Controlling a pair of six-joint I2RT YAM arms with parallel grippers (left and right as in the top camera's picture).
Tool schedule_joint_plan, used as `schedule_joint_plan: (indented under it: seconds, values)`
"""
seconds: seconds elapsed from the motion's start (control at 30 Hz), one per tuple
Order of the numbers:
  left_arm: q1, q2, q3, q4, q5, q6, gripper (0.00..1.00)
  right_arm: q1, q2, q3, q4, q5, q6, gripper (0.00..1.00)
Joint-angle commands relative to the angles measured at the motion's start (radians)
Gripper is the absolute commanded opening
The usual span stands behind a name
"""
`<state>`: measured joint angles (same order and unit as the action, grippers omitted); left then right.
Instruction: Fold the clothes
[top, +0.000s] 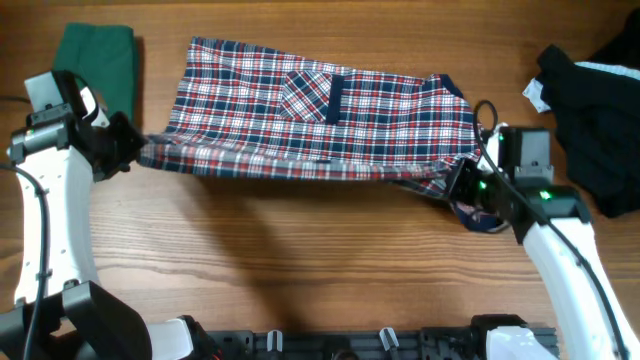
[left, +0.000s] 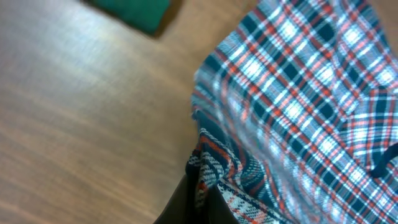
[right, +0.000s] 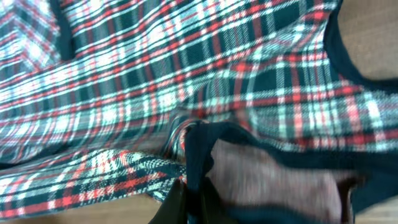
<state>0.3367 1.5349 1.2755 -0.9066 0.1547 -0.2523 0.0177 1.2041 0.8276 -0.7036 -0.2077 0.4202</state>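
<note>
The plaid dress (top: 310, 115) lies stretched across the wooden table, folded lengthwise, its navy-trimmed pocket (top: 312, 96) facing up. My left gripper (top: 135, 150) is shut on the dress's left corner, and plaid cloth (left: 214, 168) shows pinched between its dark fingers (left: 186, 202). My right gripper (top: 462, 190) is shut on the dress's right end, where navy trim (right: 198, 155) is clamped between its fingers (right: 177, 202). The front edge of the dress hangs slightly raised between the two grippers.
A folded dark-green garment (top: 100, 60) lies at the back left, also visible as green cloth (left: 134, 12) in the left wrist view. A black garment (top: 590, 100) with a white tag lies in a heap at the back right. Bare wood spans the table's front.
</note>
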Motion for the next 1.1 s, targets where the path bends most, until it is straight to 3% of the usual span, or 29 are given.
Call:
schedule_joint_plan:
  seconds: [0.0, 0.2, 0.63, 1.07]
  values:
    - [-0.036, -0.001, 0.0, 0.055, -0.045, -0.018, 0.04, -0.006, 0.107, 0.018, 0.074, 0.079, -0.029, 0.04]
    - [-0.09, 0.074, 0.0, 0.097, -0.125, -0.024, 0.04, -0.006, 0.226, 0.018, 0.197, 0.081, -0.055, 0.04]
    - [-0.093, 0.33, 0.0, 0.231, -0.15, -0.026, 0.04, -0.006, 0.233, 0.018, 0.304, 0.14, -0.088, 0.04]
    - [-0.097, 0.343, 0.0, 0.351, -0.148, -0.044, 0.04, -0.006, 0.359, 0.018, 0.378, 0.159, -0.106, 0.04]
